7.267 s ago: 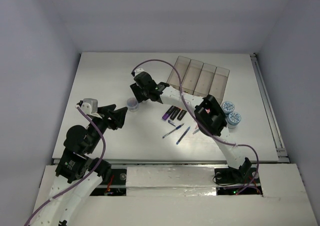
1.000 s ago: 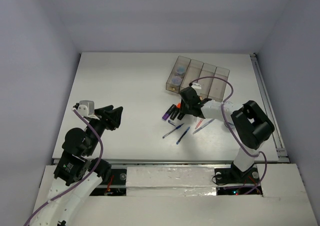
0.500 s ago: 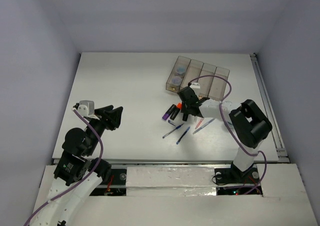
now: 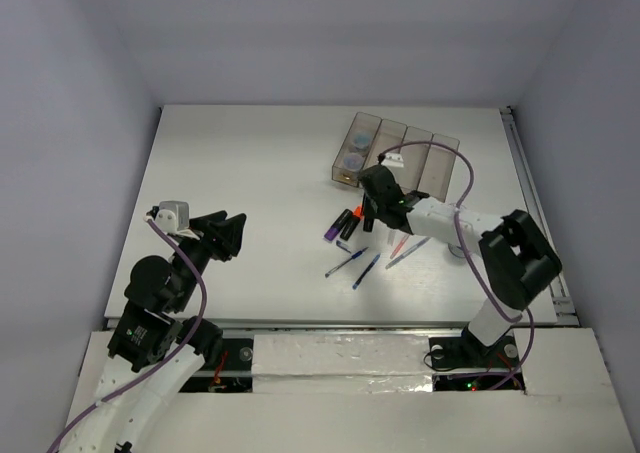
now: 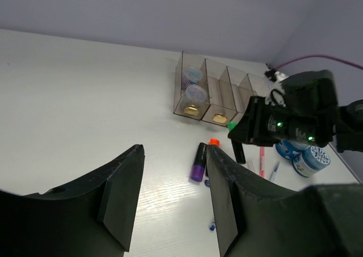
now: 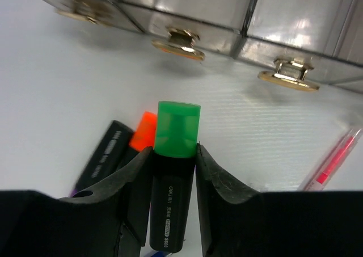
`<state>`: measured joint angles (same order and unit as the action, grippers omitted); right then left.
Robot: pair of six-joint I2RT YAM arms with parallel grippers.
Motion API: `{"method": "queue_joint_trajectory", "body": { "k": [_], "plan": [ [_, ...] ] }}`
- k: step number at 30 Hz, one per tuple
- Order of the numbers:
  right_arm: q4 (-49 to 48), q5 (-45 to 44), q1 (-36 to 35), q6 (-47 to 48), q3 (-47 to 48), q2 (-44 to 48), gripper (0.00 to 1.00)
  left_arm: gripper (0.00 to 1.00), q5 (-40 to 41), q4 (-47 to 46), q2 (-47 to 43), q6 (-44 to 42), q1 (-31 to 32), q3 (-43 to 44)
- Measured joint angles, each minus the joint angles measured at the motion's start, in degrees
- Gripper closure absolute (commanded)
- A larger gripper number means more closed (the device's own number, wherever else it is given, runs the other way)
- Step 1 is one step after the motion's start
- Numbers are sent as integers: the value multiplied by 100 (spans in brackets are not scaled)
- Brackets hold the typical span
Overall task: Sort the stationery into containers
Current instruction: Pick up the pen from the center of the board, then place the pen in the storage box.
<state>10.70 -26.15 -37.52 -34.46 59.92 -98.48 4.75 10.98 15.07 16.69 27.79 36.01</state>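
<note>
Clenching a green-capped marker [image 6: 172, 177] in the right gripper [image 6: 174, 155], fingers [image 6: 133, 194] pressed on both sides of the black barrel, green cap poking out ahead toward the containers [image 6: 187, 7]. Cannot tell whether lifted off the table [image 4: 250, 163] or resting on it. Just left of it in the right wrist view, an orange-capped marker [image 6: 144, 131], and beside that a purple-capped marker [image 5: 198, 161], both flat on the table, side by side. From above, right gripper just in front of the containers, near the second bin from the left. Four bins joined in a row, gold pulls [image 6: 178, 44] on the near ends. In the leftmost bin, two patterned rolls [image 5: 195, 92], one behind the other. Two loose rolls [image 5: 311, 160] out on the table, right of the markers, touching each other. Nearer the arm bases, two blue pens [image 4: 346, 264] lying slantwise, close together; a pink-red pen [image 6: 332, 163] to the right of the markers. Left gripper [image 5: 174, 155] spread wide, nothing between its fingers, hanging over the left part of the table, well apart from all the stationery.
</note>
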Motion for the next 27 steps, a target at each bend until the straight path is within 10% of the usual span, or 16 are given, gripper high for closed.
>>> {"method": "queue_joint_trajectory", "body": {
  "k": [7, 19, 21, 24, 27],
  "plan": [
    [-136, -22, 92, 398, 721, 605, 92, 56, 0, 0, 17, -2, 0, 0],
    [-332, 140, 1283, 1071, 2614, -1379, 91, 56, 4, 0, 17, -2, 0, 0],
    [-280, 177, 1399, 1121, 2640, -1504, 82, 56, 4, 0, 20, -2, 0, 0],
    [-109, 262, 1493, 1202, 2881, -1685, 39, 56, 4, 0, 20, -2, 0, 0],
    [17, 382, 1515, 1287, 3139, -1770, 28, 56, 2, 0, 22, -2, 0, 0]
  ]
}}
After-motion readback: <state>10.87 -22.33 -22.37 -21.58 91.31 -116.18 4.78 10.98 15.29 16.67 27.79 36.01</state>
